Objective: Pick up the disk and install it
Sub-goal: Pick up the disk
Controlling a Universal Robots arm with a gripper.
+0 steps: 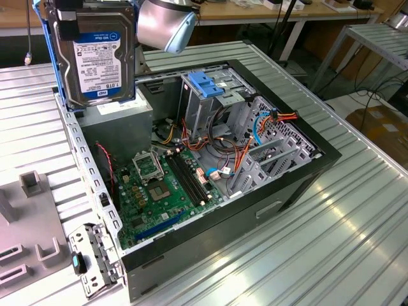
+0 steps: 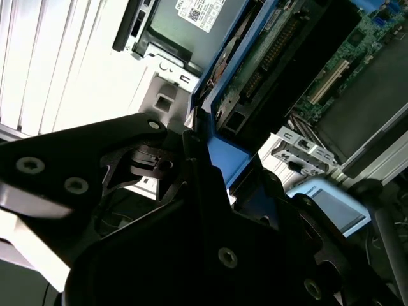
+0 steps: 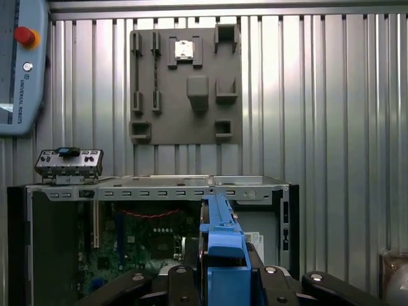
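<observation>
Ribbed table (image 1: 357,242) under open case (image 1: 268,213); gripper (image 3: 223,280) clamps the disk (image 1: 94,56), its label (image 1: 100,69) facing the exterior view.

This is looking like a robotics workshop — an opened computer case (image 1: 191,252) is sitting on a metal table (image 1: 357,242), a grey holder board (image 1: 22,239) is lying beside it — wooden benches (image 1: 255,11) are standing far behind.

In the first wrist view my fingers (image 3: 182,287) cover the disk (image 3: 220,239) except for one blue edge. The exterior view's top border cuts off its upper end.
</observation>
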